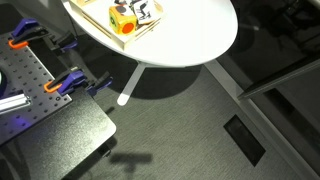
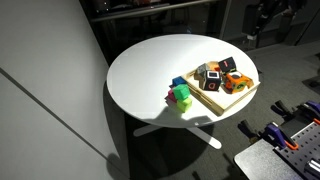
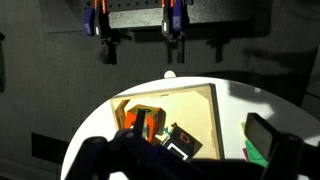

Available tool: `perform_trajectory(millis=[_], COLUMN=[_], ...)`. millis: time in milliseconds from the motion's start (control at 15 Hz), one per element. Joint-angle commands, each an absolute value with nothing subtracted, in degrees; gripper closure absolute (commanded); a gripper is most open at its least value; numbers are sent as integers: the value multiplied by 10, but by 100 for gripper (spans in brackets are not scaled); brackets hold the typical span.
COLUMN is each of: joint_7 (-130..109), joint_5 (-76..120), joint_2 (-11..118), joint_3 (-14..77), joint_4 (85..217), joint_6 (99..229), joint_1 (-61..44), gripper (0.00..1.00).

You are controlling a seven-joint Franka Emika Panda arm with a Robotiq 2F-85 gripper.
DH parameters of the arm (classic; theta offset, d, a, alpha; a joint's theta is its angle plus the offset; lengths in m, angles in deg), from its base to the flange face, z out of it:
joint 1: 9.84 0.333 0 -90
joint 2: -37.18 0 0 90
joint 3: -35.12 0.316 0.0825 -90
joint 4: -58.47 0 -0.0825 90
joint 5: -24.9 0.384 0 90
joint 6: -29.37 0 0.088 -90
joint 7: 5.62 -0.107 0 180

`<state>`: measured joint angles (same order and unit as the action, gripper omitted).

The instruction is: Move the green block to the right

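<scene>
jaws stand wide apart at the bottom edge of the wrist view. the gripper [image 3: 190, 160] holds nothing, and its dark fingers [image 3: 92, 158] blur in at 7 and 5 o'clock. close by the 5 o'clock finger, a sliver of the green block [image 3: 252, 152] shows on the white table [image 3: 95, 125].

in an exterior view the green block [image 2: 183, 97] sits on the table at 8 o'clock from the wooden tray [image 2: 240, 97], just beside it. a blue block [image 2: 179, 84] is close at its 12 o'clock, and i cannot tell whether the two touch. farther on, at 12 o'clock in the wrist view, blue and orange clamps [image 3: 98, 18] hang on a dark plate beyond the table.

by my reading the task is not begun. the block lies ungripped, so lowering, closing, carrying right and letting go are all left.

count: one green block, one blue block, one tray, one yellow-orange cube [image 1: 122, 22] inside the tray among other toys too small to count, two clamps, one table.
</scene>
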<state>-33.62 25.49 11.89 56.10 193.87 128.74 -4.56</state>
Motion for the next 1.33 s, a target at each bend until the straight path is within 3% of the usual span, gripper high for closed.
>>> perform_trajectory(millis=[0,667,1267], joint_7=[-350,-349,-274], joint_5=[234,173,233], joint_2=[147,237,305], joint_3=[546,535,502], joint_4=[1934,1929,1918], joint_6=[1321,1495,1616], joint_1=[-44,-39,-15], gripper=[0,0,0])
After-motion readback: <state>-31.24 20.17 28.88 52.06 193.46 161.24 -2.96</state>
